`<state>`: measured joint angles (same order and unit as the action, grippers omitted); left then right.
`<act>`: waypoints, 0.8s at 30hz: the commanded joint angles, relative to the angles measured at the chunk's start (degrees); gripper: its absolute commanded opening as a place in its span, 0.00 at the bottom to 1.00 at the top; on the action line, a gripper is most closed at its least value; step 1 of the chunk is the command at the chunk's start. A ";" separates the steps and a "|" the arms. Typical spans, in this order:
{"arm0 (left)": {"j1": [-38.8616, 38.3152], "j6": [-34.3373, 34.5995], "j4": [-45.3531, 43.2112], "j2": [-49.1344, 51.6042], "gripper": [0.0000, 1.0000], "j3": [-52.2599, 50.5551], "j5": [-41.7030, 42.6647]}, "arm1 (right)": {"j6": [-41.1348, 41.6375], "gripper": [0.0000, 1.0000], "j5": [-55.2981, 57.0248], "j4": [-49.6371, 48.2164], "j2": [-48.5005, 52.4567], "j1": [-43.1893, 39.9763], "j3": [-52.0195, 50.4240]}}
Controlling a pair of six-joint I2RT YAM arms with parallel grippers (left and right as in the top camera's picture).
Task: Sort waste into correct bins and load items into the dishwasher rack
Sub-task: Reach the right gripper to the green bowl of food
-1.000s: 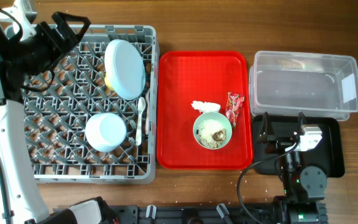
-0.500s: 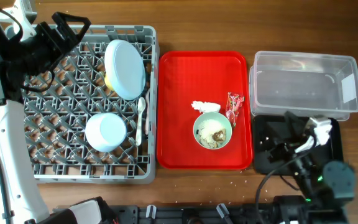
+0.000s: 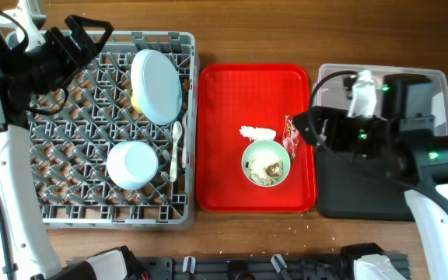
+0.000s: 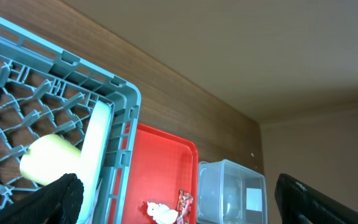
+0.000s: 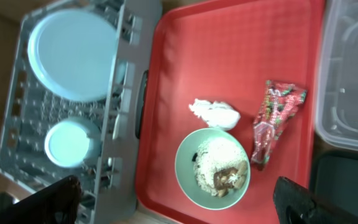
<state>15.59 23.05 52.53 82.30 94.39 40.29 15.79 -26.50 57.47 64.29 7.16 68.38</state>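
Overhead, your left gripper (image 3: 92, 33) hangs above the far left corner of the dishwasher rack (image 3: 53, 211), and its arm hides that corner. In the left wrist view only its two fingertips show, one at each bottom corner of the frame. They are spread wide with nothing between them.

At the far right of the rack the plate (image 3: 155, 85) stands on edge. The yellow cup (image 3: 134, 99) is tucked behind it, so you see only a sliver of it from above. The blue bowl (image 3: 131, 164) sits nearer in the rack. The spoon (image 3: 176, 138) lies along the rack's right edge. A white piece (image 3: 172, 168) lies just right of it, too thin for you to tell whether it is the fork.

Right of the rack, the red tray (image 3: 232, 93) rests on the worktop (image 3: 255, 31). On it the tissue (image 3: 257, 133) touches the far rim of the green bowl (image 3: 249, 173), which holds the food scraps (image 3: 271, 167). The wrapper (image 3: 292, 134) lies just right of both, by the tray's right edge.

Your right gripper (image 3: 306, 128) hovers right beside the wrapper. Its arm covers much of the clear tub (image 3: 434, 82) and the far part of the black tray (image 3: 348, 194). In the right wrist view its fingertips are cut off at the bottom corners, wide apart and empty.
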 commanded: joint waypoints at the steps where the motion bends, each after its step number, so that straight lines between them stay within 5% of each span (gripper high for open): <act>1: 0.07 0.11 -0.15 0.26 1.00 0.24 -0.11 | 3.34 1.00 8.87 -0.11 0.63 8.98 0.24; 8: 0.07 0.11 -0.15 0.26 1.00 0.24 -0.11 | 7.23 1.00 24.33 -6.08 13.94 34.16 0.22; 18: 0.07 0.11 -0.15 0.26 1.00 0.24 -0.11 | 5.25 1.00 27.10 -10.49 20.92 37.99 0.13; 19: 0.07 0.11 -0.15 0.26 1.00 0.24 -0.11 | 5.70 0.82 27.08 -10.34 20.92 37.99 -0.31; 21: 0.07 0.11 -0.15 0.26 1.00 0.24 -0.11 | 9.51 0.67 27.17 -9.62 20.92 37.99 -2.80; 24: 0.07 0.11 -0.15 0.26 1.00 0.24 -0.11 | 13.14 0.65 27.52 -11.96 20.92 38.01 -8.57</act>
<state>15.59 23.03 52.49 82.30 94.39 40.29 25.04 -0.34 47.00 84.64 45.04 64.29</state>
